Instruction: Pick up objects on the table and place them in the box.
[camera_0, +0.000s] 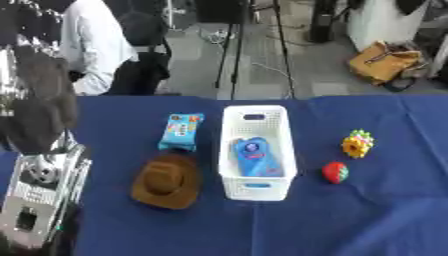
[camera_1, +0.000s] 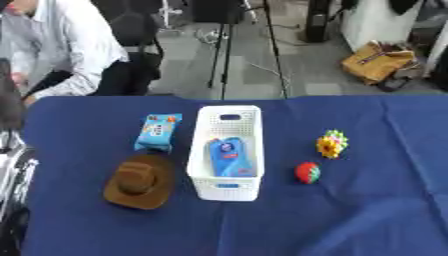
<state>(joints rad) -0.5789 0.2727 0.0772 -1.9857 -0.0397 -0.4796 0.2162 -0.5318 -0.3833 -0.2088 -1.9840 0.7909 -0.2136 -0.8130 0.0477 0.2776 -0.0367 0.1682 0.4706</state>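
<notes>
white basket (camera_1: 203, 150) with blue packet (camera_1: 231, 157), brown hat (camera_1: 138, 187) beside

A deep blue cloth covers the counter (camera_0: 376, 220). On it, a white basket (camera_0: 255, 151) with perforated walls holds a blue packet (camera_0: 256, 157) marked with a round dark-blue-and-white spot. A light blue packet (camera_0: 181, 131) carries orange and white print. A hat (camera_0: 167, 181) is brown, darker at its crown. A small toy (camera_0: 357, 143) shows yellow with green and pink points, and a round object (camera_0: 335, 172) is red with a green side. The robot's left arm (camera_0: 39, 150) is black above, silver below.
</notes>
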